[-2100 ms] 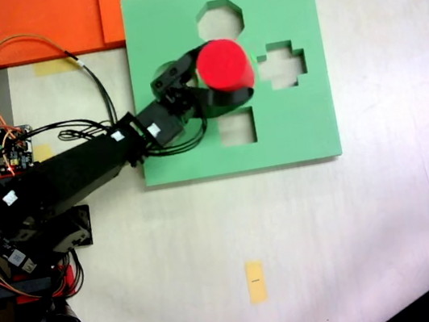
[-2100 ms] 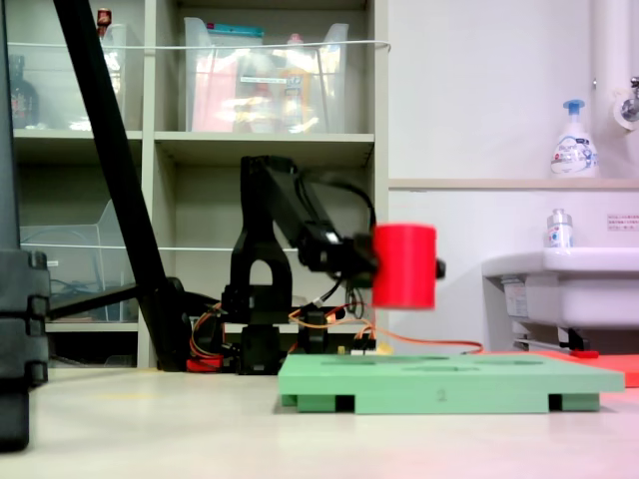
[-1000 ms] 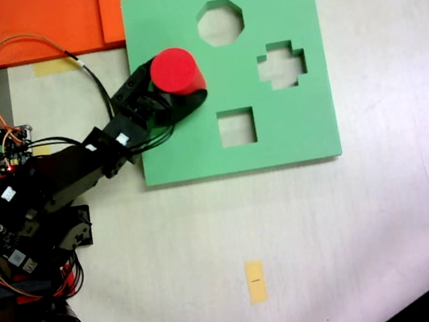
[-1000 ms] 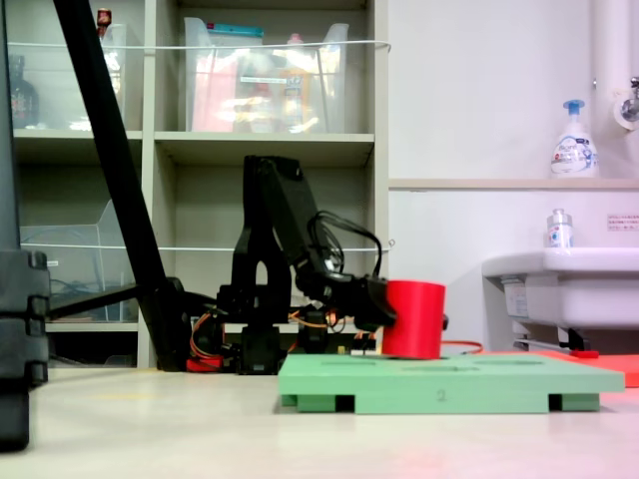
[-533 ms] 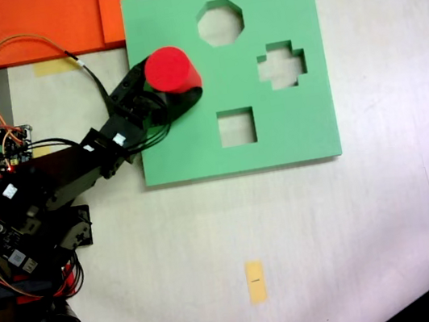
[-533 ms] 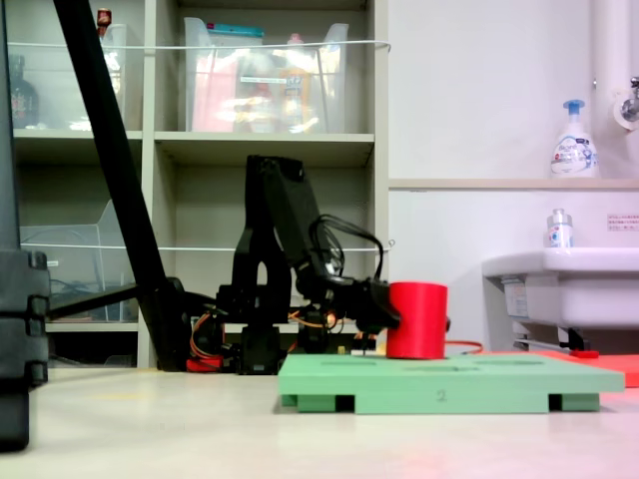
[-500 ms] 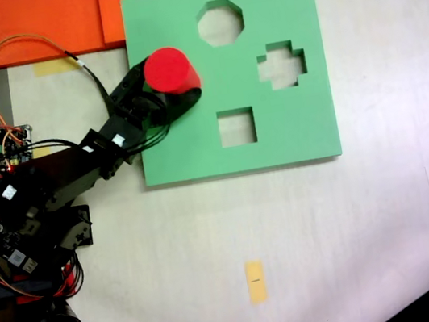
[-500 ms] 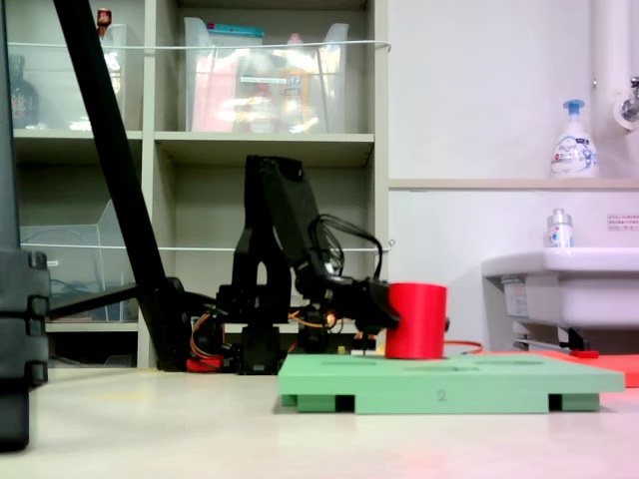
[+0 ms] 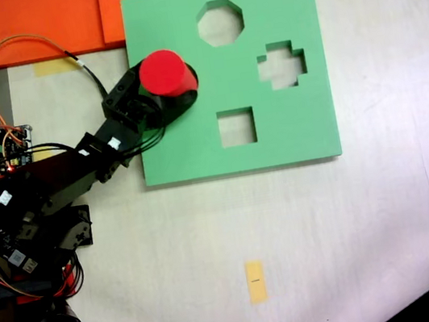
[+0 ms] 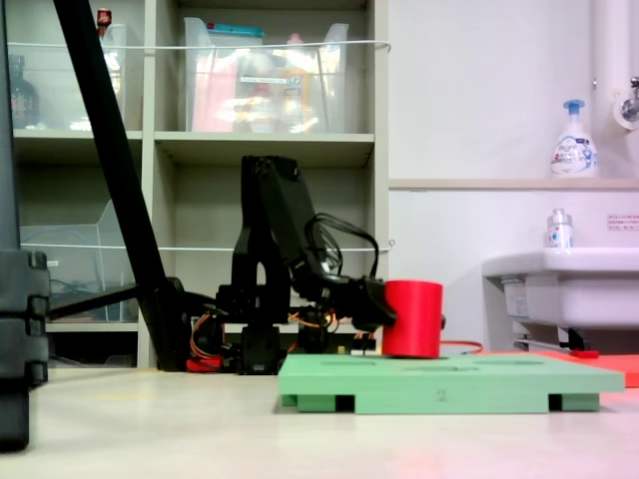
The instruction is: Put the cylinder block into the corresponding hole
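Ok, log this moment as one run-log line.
phase: insertion | tool: shut on cylinder block | block: upright, base at green foam board surface over circular hole, not sunk flush | octagon, cross, square cut-outs: empty

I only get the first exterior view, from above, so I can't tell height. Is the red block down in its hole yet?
Observer: No. In the second exterior view the block shows its whole side above the board.
Operator: Is it floating?
Observer: No gap shows. Its bottom edge meets the board's top line.
Operator: Where is it held?
Observer: The gripper clasps it about halfway up, from the second exterior view's left.
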You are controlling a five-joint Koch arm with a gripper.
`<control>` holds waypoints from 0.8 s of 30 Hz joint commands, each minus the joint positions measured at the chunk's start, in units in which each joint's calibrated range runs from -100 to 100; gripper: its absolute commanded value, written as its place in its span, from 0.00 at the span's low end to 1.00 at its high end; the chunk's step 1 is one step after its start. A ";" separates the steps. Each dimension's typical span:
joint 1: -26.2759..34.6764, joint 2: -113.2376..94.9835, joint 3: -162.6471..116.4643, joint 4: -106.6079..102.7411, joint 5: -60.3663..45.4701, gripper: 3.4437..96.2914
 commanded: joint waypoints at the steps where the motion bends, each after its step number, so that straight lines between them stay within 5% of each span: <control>1: 0.73 0.47 0.85 3.89 0.34 0.38; 24: 0.54 15.83 4.14 8.32 0.63 0.39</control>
